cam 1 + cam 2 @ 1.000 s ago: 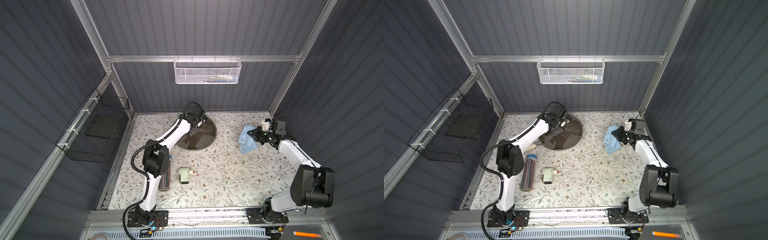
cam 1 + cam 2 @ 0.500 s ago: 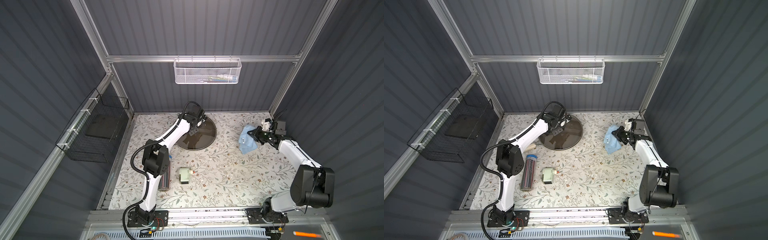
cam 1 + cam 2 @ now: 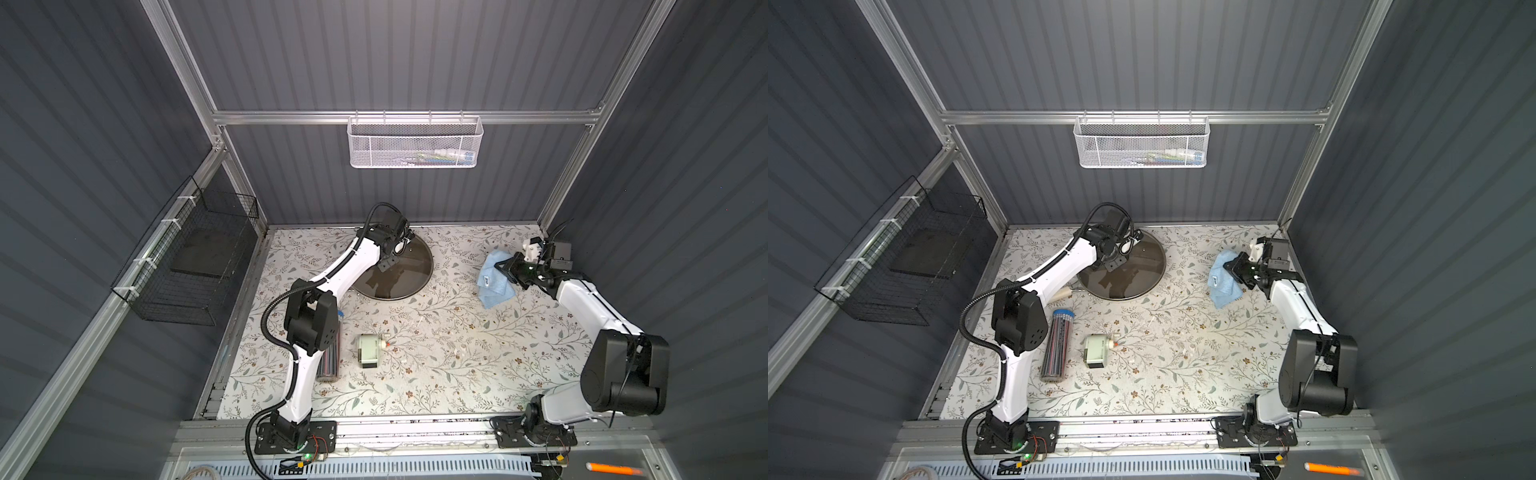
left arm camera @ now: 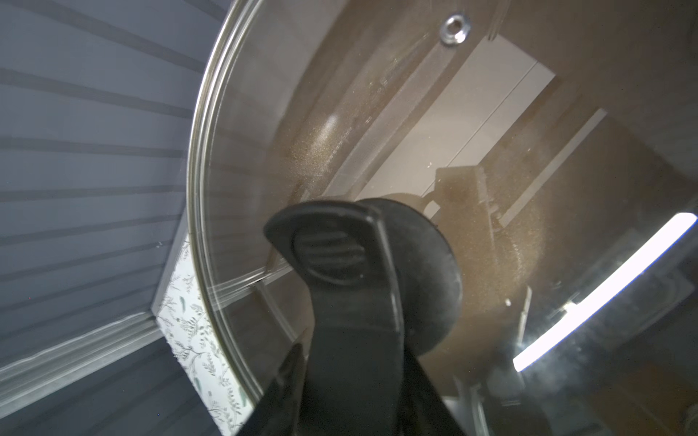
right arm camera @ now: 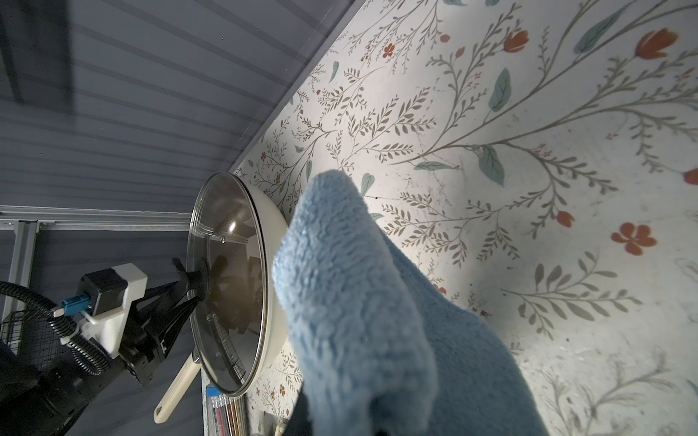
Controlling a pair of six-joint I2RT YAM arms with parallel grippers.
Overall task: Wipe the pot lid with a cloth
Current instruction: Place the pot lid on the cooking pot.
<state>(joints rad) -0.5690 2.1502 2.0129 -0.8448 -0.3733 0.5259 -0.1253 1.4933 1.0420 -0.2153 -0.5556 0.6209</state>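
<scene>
Right pincer pinches the small light-blue microfibre cloth well apart from the large round clear glass pot lid, which rests on a cream-sided pan with the left pincer at its black handle, grip unclear; wiping seemingly not begun.

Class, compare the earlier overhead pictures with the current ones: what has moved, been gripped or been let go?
Nothing has visibly moved. The left gripper still sits at the black handle of the pot lid, which stays on the pan. The right gripper still holds the cloth.
</scene>
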